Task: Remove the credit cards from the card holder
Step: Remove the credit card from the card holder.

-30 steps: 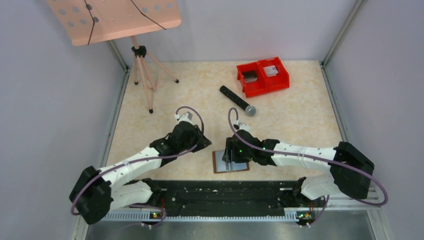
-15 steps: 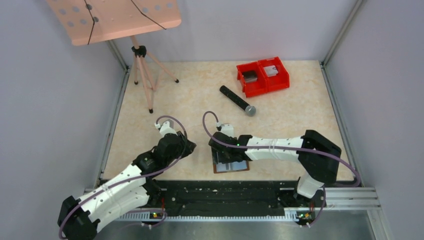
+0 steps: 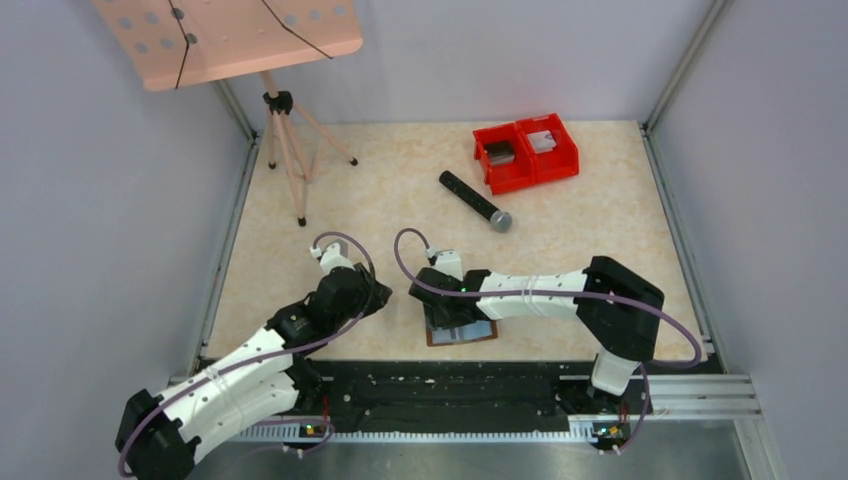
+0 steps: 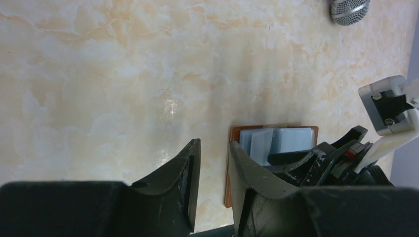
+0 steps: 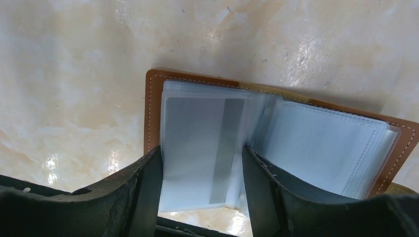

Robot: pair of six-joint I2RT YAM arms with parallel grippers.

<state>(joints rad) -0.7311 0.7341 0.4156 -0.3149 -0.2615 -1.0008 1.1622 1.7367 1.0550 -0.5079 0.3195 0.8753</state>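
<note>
At the near edge of the desk (image 3: 600, 220) lies the open card holder (image 5: 153, 113), light and floppy with slippery pockets (image 5: 326, 143), so the right pincer (image 5: 200, 153), spread apart over a stiff card (image 5: 192, 133), should pinch its edge, while the left pincer (image 4: 214, 144) is slightly parted and empty.

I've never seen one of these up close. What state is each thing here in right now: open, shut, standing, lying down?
card holder: lying flat, open, clear sleeves showing.
left fingers: slightly apart, holding nothing, beside the holder.
right fingers: open, over the holder's sleeves.
microphone: lying on its side.
red bins: upright, open-topped.
music stand: standing on its tripod.
</note>
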